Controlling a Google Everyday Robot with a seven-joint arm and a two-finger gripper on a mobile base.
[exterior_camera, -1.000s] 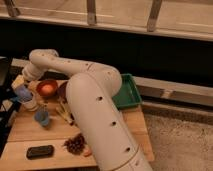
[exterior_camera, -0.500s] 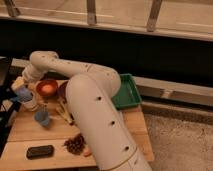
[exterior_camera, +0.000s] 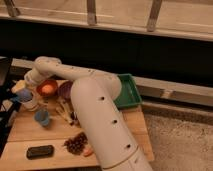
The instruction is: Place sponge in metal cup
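Observation:
My gripper (exterior_camera: 21, 90) is at the far left of the wooden table, at the end of the white arm (exterior_camera: 85, 100) that reaches across from the lower right. A bluish sponge (exterior_camera: 23, 95) shows right at the gripper's tip. It is directly over a pale metal cup (exterior_camera: 30, 104) that stands upright near the table's left edge. I cannot tell whether the sponge touches the cup.
An orange bowl (exterior_camera: 47, 88) holding an orange and a purple bowl (exterior_camera: 65, 90) stand just right of the cup. A small blue cup (exterior_camera: 42, 117), a black object (exterior_camera: 40, 151), a bunch of dark grapes and a green tray (exterior_camera: 129, 92) are on the wooden table (exterior_camera: 30, 135).

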